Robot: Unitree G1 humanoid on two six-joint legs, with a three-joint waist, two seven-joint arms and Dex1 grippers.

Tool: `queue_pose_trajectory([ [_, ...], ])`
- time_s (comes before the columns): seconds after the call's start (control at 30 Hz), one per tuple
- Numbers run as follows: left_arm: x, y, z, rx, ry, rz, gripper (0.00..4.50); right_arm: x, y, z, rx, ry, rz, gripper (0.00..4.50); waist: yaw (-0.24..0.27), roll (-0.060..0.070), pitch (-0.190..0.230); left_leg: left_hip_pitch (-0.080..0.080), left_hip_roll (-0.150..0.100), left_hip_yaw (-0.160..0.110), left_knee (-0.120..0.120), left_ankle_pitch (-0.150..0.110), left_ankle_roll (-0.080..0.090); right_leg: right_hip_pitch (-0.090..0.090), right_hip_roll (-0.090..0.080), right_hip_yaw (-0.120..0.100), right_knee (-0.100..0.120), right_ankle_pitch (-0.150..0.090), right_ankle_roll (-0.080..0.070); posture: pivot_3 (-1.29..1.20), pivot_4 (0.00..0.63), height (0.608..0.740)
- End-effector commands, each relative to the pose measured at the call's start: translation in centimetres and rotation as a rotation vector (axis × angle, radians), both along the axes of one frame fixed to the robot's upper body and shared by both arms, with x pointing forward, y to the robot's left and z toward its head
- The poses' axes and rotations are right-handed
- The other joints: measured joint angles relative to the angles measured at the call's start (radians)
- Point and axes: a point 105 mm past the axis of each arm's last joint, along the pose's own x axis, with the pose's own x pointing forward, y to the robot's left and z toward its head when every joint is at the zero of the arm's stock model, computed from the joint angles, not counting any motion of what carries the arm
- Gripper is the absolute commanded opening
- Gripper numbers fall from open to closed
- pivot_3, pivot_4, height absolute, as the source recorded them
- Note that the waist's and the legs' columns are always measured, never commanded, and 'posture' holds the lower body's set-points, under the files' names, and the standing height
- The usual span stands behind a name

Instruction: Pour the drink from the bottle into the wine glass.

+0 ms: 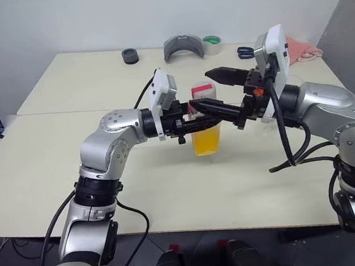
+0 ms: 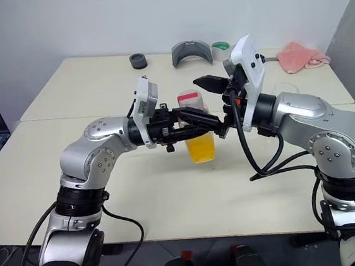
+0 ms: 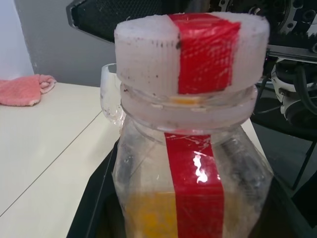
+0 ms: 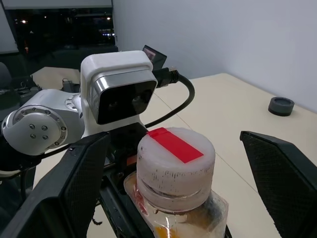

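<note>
Left claw [image 1: 192,120] clamped on bottle [image 1: 204,122], held upright above worktop [image 1: 73,163]. Right claw [image 4: 173,163] spread wide, one finger either side of white cap [image 4: 176,159], not yet touching. Wine glass [image 3: 112,95] behind on worktop. Risk: off-centre closing could slip on cap, tilting bottle, spilling drink [image 1: 205,141].
</note>
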Motion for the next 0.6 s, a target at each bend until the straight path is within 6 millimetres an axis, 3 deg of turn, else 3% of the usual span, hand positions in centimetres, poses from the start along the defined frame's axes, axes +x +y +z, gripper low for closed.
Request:
queue_pose_trajectory([
  [0.03, -0.6, 0.2, 1.7, -0.037, -0.072, -0.009, 1.84, -0.5, 0.2, 1.4, 0.024, -0.055, 0.025, 4.31, 0.000, 0.000, 0.000, 0.000, 0.000, 0.000, 0.000, 0.000, 0.000, 0.000, 0.000, 0.000, 0.000, 0.000, 0.000, 0.00, 0.150, 0.740],
  [0.13, -0.6, 0.2, 1.7, -0.037, -0.072, -0.009, 1.84, -0.5, 0.3, 1.3, 0.019, -0.051, 0.033, 3.52, 0.000, 0.000, 0.000, 0.000, 0.000, 0.000, 0.000, 0.000, 0.000, 0.000, 0.000, 0.000, 0.000, 0.000, 0.000, 0.00, 0.150, 0.740],
  [0.3, -0.6, 0.2, 1.8, -0.038, -0.073, -0.011, 1.84, -0.5, 0.3, 1.2, 0.012, -0.053, 0.035, 1.76, 0.000, 0.000, 0.000, 0.000, 0.000, 0.000, 0.000, 0.000, 0.000, 0.000, 0.000, 0.000, 0.000, 0.000, 0.000, 0.00, 0.150, 0.740],
  [0.5, -0.5, 0.1, 1.8, -0.037, -0.073, -0.010, 1.84, -0.4, 0.2, 1.6, 0.035, -0.057, 0.026, 1.74, 0.000, 0.000, 0.000, 0.000, 0.000, 0.000, 0.000, 0.000, 0.000, 0.000, 0.000, 0.000, 0.000, 0.000, 0.000, 0.00, 0.150, 0.740],
  [0.6, -0.5, 0.2, 1.8, -0.037, -0.073, -0.009, 1.84, -0.4, -0.2, 4.7, 0.177, -0.110, 0.025, 1.74, -0.003, 0.001, 0.000, 0.000, 0.000, 0.000, 0.000, 0.000, 0.000, 0.000, 0.000, 0.000, 0.000, 0.000, 0.000, 0.00, 0.150, 0.740],
])
